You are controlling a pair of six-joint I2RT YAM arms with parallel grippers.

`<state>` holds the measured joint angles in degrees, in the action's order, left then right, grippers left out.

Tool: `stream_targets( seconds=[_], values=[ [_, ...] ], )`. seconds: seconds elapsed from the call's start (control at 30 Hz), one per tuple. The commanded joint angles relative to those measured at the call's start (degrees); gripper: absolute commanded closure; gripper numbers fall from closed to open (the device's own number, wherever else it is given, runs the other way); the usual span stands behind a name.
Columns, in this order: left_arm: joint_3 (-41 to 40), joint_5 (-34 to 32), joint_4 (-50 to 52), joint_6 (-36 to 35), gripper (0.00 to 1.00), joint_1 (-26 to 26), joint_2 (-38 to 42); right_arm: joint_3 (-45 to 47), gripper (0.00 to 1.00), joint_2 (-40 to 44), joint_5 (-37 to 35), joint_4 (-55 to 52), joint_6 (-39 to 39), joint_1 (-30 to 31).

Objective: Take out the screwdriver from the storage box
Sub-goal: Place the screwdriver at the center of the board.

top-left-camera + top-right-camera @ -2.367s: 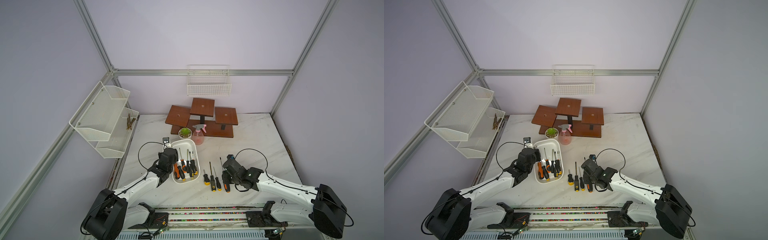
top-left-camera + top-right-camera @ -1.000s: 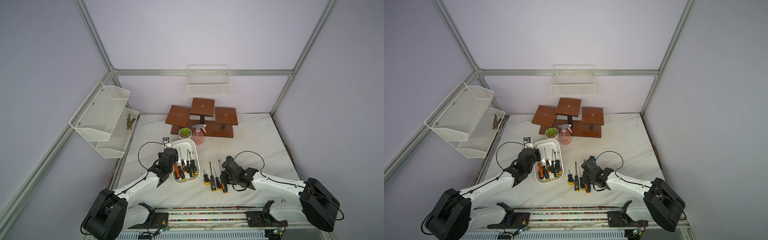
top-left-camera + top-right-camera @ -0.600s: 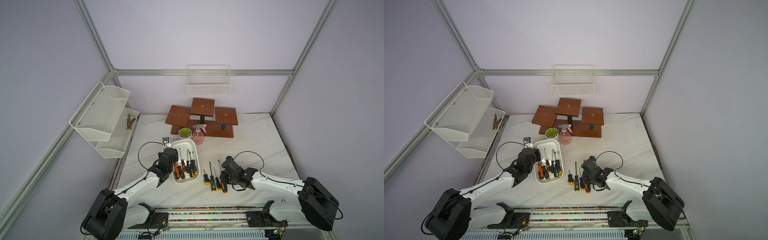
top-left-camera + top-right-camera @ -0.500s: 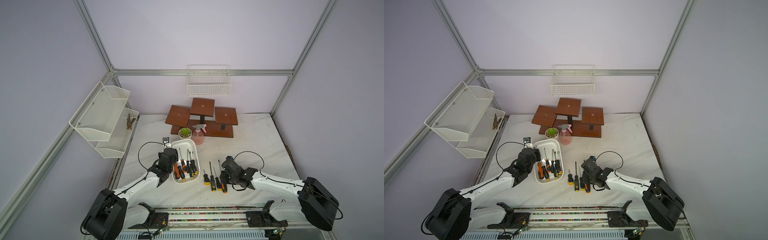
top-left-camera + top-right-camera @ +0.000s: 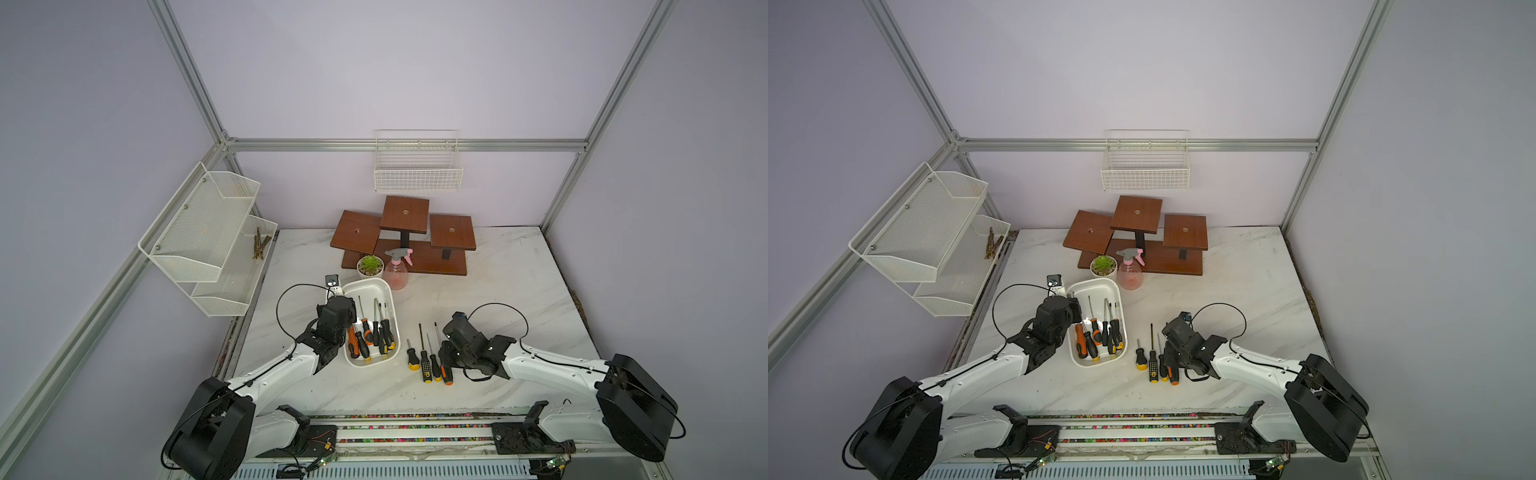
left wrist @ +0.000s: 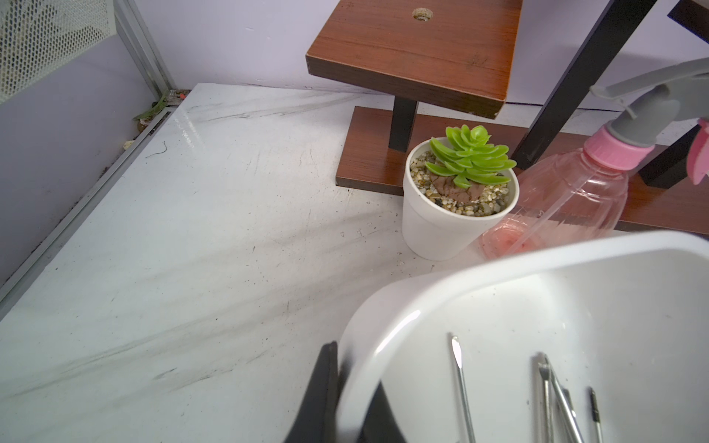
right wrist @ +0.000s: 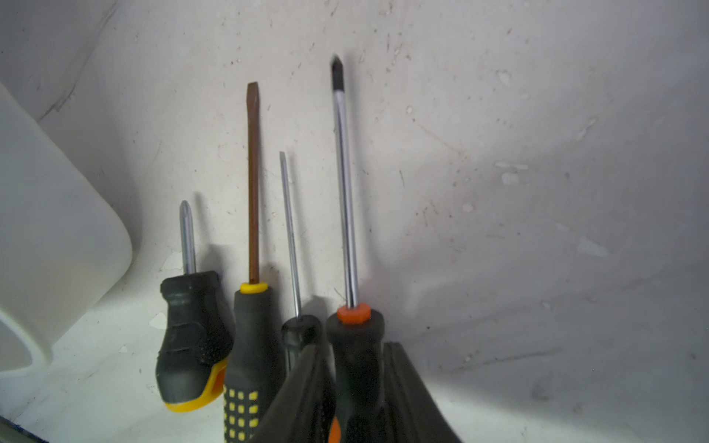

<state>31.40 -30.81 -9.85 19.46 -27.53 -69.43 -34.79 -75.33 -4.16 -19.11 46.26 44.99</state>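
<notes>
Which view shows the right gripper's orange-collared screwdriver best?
Right wrist view: the orange-collared screwdriver runs tip to handle, between the fingers of the right gripper. Both top views show it small, partly hidden; left wrist misses it.

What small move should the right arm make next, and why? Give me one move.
Probably open the right gripper fully and lift it straight up. The orange-collared screwdriver between its jaws already lies on the table, outside the storage box, close beside three other screwdrivers, so a sideways exit might knock them.
</notes>
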Motion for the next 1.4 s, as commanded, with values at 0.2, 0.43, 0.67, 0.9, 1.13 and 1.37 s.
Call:
stream_targets(
  seconds=[0.2, 0.43, 0.67, 0.9, 1.13, 1.37],
  values=[
    [2.29, -0.41, -2.86, -0.42, 1.00, -0.25, -0.51, 0.76, 0.64, -0.08, 0.03, 1.27, 0.45, -0.61],
    [2.48, -0.39, -2.74, -0.57, 1.00, -0.24, -0.65, -0.02, 0.64, 1.79, 0.03, 0.24, 0.59, -0.64],
    [2.65, -0.39, -2.55, -0.56, 1.00, -0.24, -0.81, -1.97, 0.63, 2.38, 0.03, -1.08, 0.07, -0.79],
    [2.46, -0.39, -2.69, -0.54, 1.00, -0.24, -0.68, -3.97, 0.63, 3.17, 0.34, -3.14, -1.24, -0.78],
    [2.35, -0.39, -2.84, -0.65, 1.00, -0.24, -0.53, -9.05, 0.63, 3.79, 0.82, -6.41, -4.60, -0.57],
    [2.11, -0.36, -2.86, -0.56, 1.00, -0.24, -0.25, -15.10, 0.60, 2.81, -2.53, -9.39, -6.91, 2.33]
  ],
)
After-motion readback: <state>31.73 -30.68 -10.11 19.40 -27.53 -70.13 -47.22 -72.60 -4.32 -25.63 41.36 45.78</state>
